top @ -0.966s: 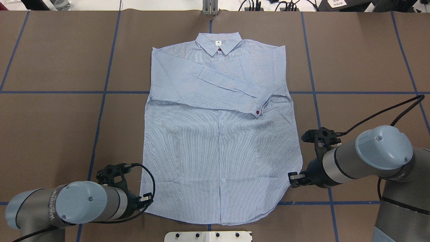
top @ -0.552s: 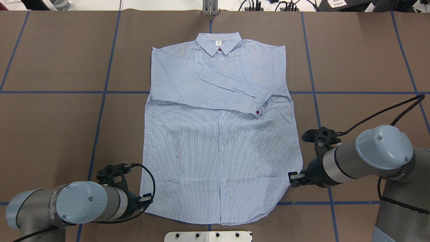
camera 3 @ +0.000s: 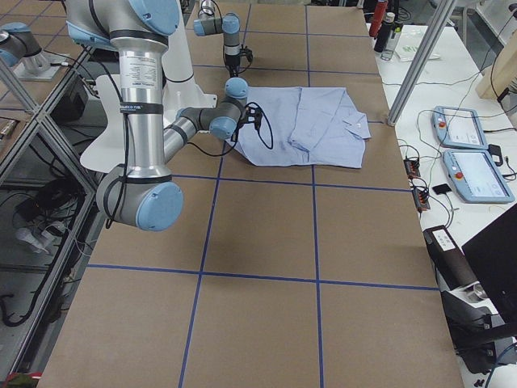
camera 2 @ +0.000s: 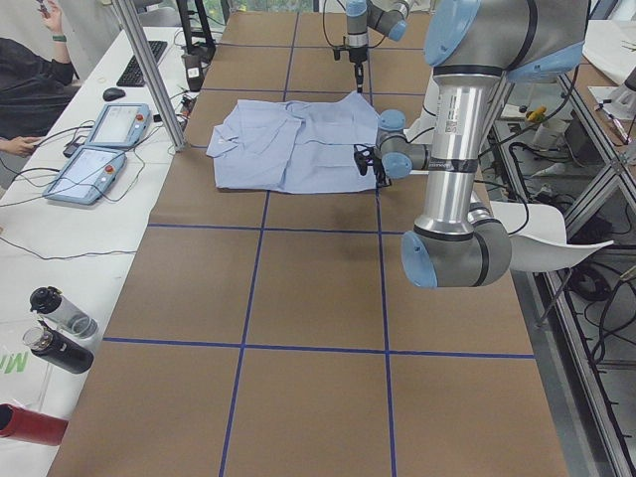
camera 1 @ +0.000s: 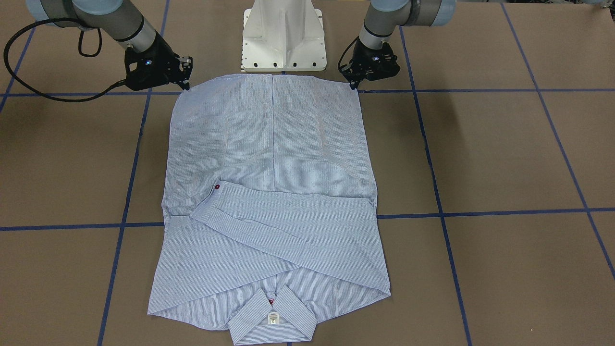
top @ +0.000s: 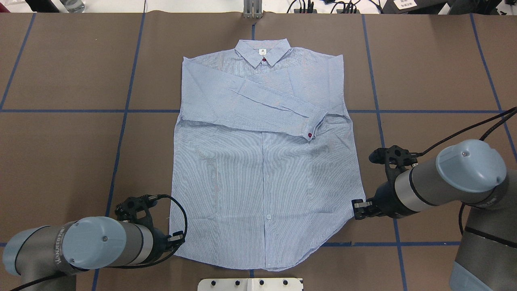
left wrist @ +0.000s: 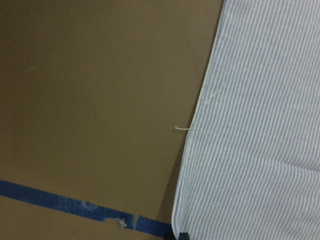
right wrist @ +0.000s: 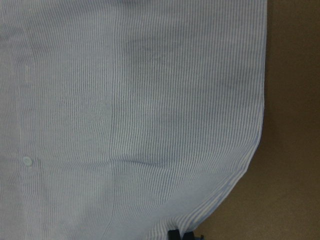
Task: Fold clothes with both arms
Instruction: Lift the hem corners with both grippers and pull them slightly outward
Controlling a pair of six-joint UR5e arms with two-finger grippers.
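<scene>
**Shirt.** The shirt lies spread out, front side up, at the centre of the brown tabletop. The collar points away from the robot. The hem lies nearest the white pedestal base. Both sleeves are folded in across the chest. The upper sleeve runs diagonally and ends in a cuff with a red button. A second red button sits at the collar opening, below a white neck label. The lower body of the shirt is smooth, with light creases only.

**Left arm.** The left arm reaches low over the tabletop. The left end effector is at the hem corner on the robot's left. In the left wrist view only a dark tip shows at the bottom border, against the side edge of the shirt. This end effector is clenched.

**Right arm.** The right arm reaches in from the opposite side. The right end effector is at the rounded hem corner on the robot's right. In the right wrist view its two dark tips sit close together on the hem edge, clamped on the shirt.

**Tabletop.** Blue tape lines divide the tabletop into squares.
</scene>
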